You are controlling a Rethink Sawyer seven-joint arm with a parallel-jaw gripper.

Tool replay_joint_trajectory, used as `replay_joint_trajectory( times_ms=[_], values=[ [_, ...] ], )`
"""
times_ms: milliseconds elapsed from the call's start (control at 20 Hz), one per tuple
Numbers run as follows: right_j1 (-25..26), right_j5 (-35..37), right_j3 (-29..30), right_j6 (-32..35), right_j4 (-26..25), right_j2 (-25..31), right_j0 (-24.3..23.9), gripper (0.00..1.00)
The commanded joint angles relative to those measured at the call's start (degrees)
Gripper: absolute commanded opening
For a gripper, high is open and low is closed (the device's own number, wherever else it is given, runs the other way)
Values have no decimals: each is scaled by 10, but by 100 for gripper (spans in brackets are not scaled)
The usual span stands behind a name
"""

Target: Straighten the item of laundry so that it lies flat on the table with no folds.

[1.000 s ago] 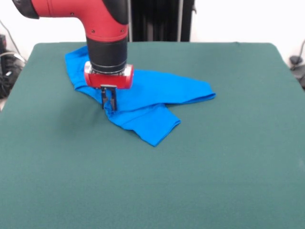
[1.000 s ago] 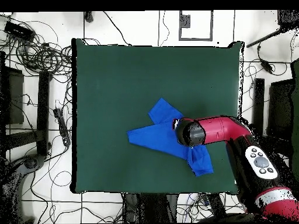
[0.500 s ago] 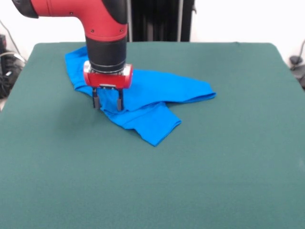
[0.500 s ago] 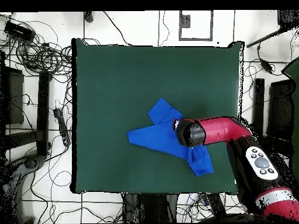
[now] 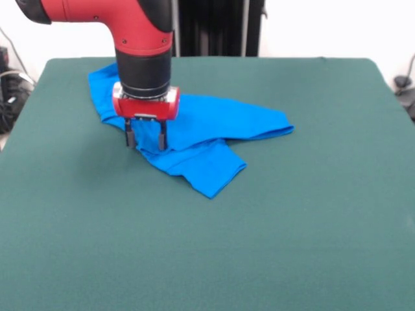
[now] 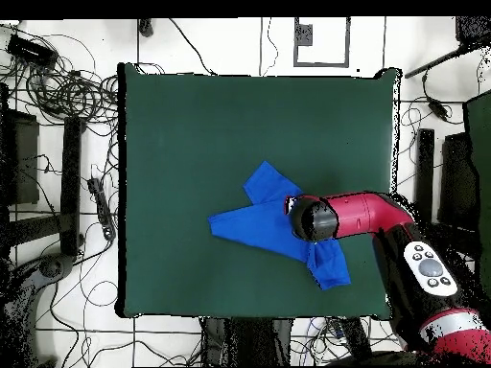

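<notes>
crumpled bright blue t-shirt [image 5: 214, 133] on dark green felt bench [image 5: 292, 227], long axis running right from red-black gripper [image 5: 146, 141]; jaws wide, empty, at its left edge.

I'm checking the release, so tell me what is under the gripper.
Under the open gripper lies the crumpled blue shirt on the green table; one finger stands over cloth, the other at its edge. The overhead view's arm hides that spot.

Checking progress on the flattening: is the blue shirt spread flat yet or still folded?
Still folded. The shirt lies bunched in overlapping layers on the table, no print showing; the open gripper stands at its edge.
</notes>
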Motion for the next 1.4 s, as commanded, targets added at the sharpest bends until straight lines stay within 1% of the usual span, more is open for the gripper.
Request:
replay_joint_trajectory(
  times_ms=[50, 250, 500, 700, 1400],
  values=[
    [11, 3, 51, 9, 23, 8, 32, 100],
    [-6, 9, 67, 14, 31, 9, 35, 100],
    [-54, 25, 96, 19, 44, 3, 47, 100],
    [-57, 20, 96, 25, 47, -5, 56, 100],
    [-40, 1, 87, 32, 44, -23, 72, 100]
  ],
)
